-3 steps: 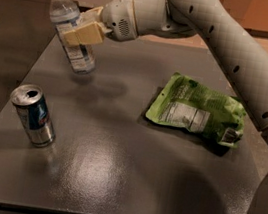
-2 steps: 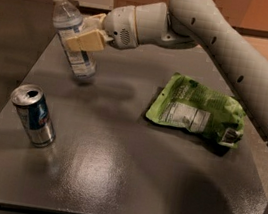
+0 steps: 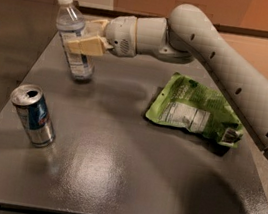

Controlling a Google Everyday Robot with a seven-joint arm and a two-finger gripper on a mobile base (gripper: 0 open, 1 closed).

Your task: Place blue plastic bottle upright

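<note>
The blue plastic bottle [image 3: 75, 39] is clear with a white cap and a pale label. It stands at the far left of the dark table [image 3: 129, 169], leaning a little to the left, its base on or just above the surface. My gripper [image 3: 84, 39] reaches in from the right and is shut on the bottle's middle, its tan fingers [image 3: 85, 45] on either side of the label.
A blue-and-silver drink can [image 3: 32, 115] stands open-topped at the near left. A green crumpled snack bag [image 3: 194, 110] lies at the right. My arm [image 3: 222, 62] spans the far right of the table. The table's left edge runs close to the bottle.
The gripper and bottle have moved slightly toward the near right, and the bottle now sits lower with its base at the table.
</note>
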